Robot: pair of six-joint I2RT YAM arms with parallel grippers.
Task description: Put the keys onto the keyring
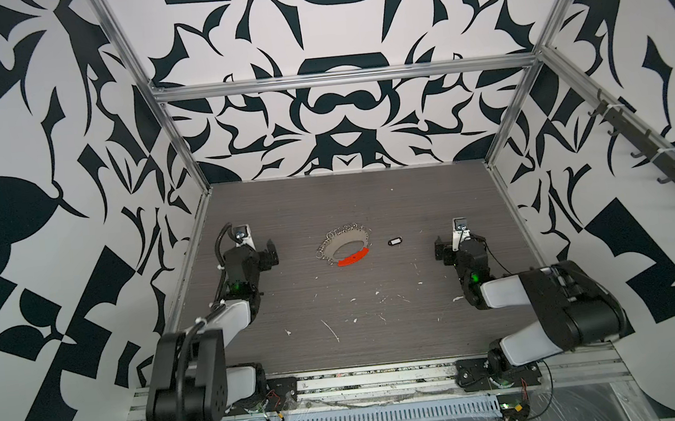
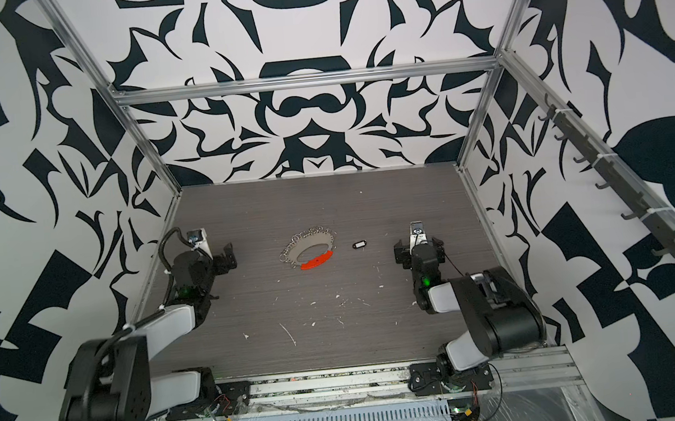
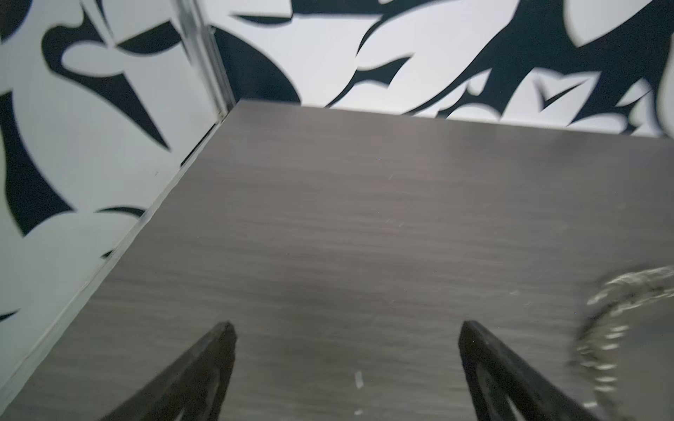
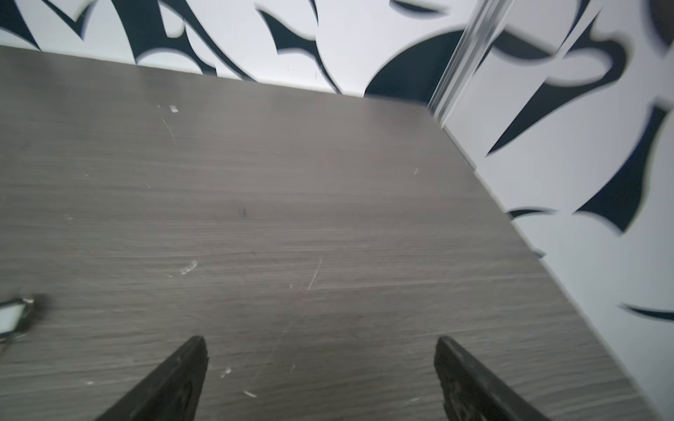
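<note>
The keyring (image 1: 336,248) (image 2: 296,253), a large oval silver-grey loop fringed with small rings and closed by an orange-red segment (image 1: 352,257), lies flat mid-table. The keys, one small black tag with a white window (image 1: 393,241) (image 2: 358,244), lie just right of it, apart from it. My left gripper (image 1: 271,254) (image 2: 229,256) stands open to the left of the keyring with nothing between its fingers. My right gripper (image 1: 458,247) (image 2: 418,250) is open and empty right of the tag. The left wrist view shows the left gripper (image 3: 346,328) over bare table with the keyring's edge (image 3: 612,310) blurred. In the right wrist view the tag (image 4: 12,317) is beside my right gripper (image 4: 321,342).
The grey wood-grain table (image 1: 336,311) carries white specks and scratches near its front. Patterned walls and aluminium frame posts (image 1: 194,165) close in the back and both sides. A rail with hooks (image 1: 656,158) runs along the right wall.
</note>
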